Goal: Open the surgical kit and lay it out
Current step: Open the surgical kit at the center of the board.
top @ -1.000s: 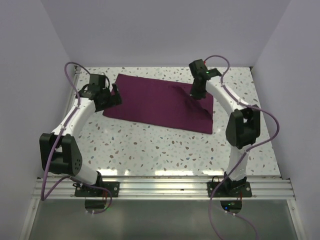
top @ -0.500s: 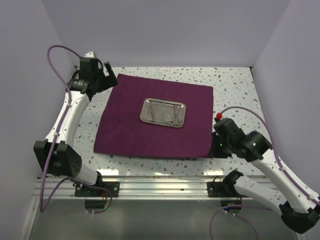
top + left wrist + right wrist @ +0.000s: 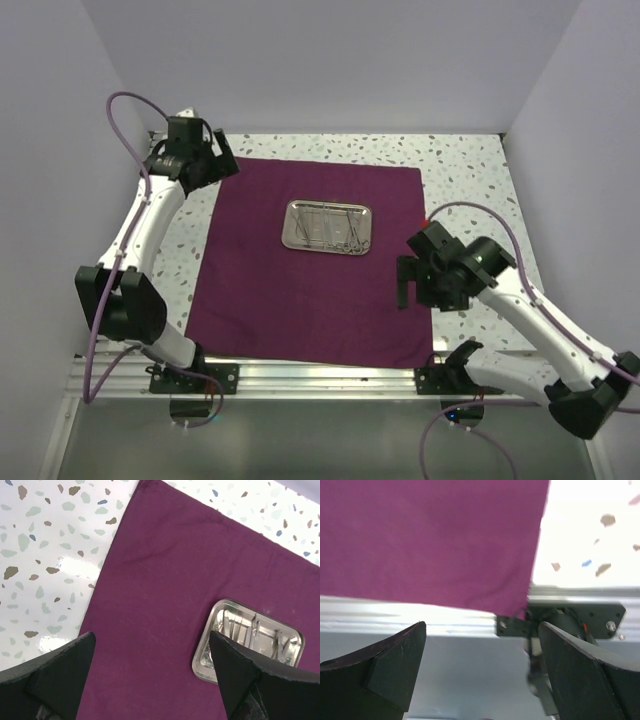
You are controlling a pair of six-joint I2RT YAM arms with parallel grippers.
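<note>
The surgical kit's maroon cloth (image 3: 300, 300) lies spread flat on the speckled table. On its far half rests a shiny steel tray (image 3: 328, 226) holding thin steel instruments (image 3: 340, 230). My left gripper (image 3: 222, 166) hovers open over the cloth's far left corner, holding nothing. In the left wrist view the cloth (image 3: 165, 580) fills the gap between the open left gripper's (image 3: 152, 680) fingers, and the tray (image 3: 250, 635) shows partly behind the right finger. My right gripper (image 3: 405, 285) hangs open above the cloth's right edge. The right wrist view shows that gripper (image 3: 482, 672) empty, with the cloth's near right corner (image 3: 517, 605) below.
An aluminium rail (image 3: 320, 375) with both arm bases runs along the near edge, and the cloth's near edge reaches it. White walls close in the table on three sides. Bare speckled tabletop (image 3: 465, 180) lies right of the cloth.
The folded cloth was drawn open toward the near edge, uncovering the tray. My right gripper has opened, let go of the near right corner and lifted away. The left gripper stayed open.
</note>
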